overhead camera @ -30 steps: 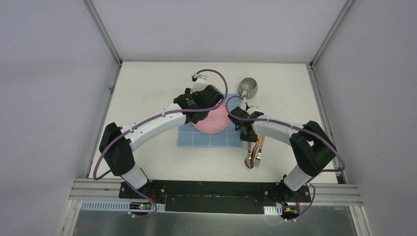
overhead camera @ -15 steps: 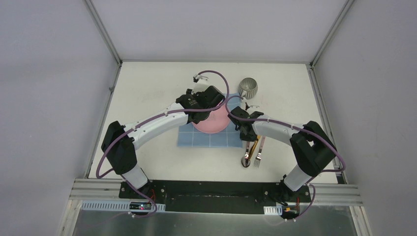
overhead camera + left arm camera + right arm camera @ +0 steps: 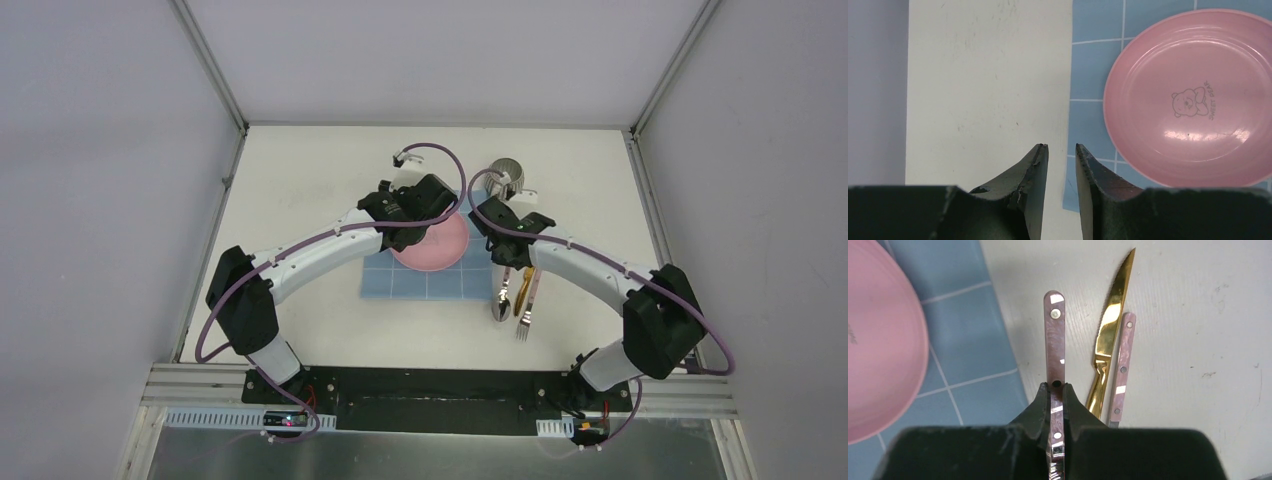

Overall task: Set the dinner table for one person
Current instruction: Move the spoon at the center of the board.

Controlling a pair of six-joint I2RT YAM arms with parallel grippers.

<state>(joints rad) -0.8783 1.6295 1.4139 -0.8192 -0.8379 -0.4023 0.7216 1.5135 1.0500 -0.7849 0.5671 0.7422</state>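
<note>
Right gripper [image 3: 1054, 388] clamped on spoon [image 3: 1054, 335] handle, over dinner table [image 3: 300, 200], between cloth [image 3: 973, 325] edge and knife [image 3: 1108, 340]. I'd lower it flat, parallel to the knife, off the cloth, then let go. Left gripper [image 3: 1061, 148] slightly parted, empty, near plate [image 3: 1193, 100].

Plain matte off-white dinner table [image 3: 290, 190] lies flat.
</note>
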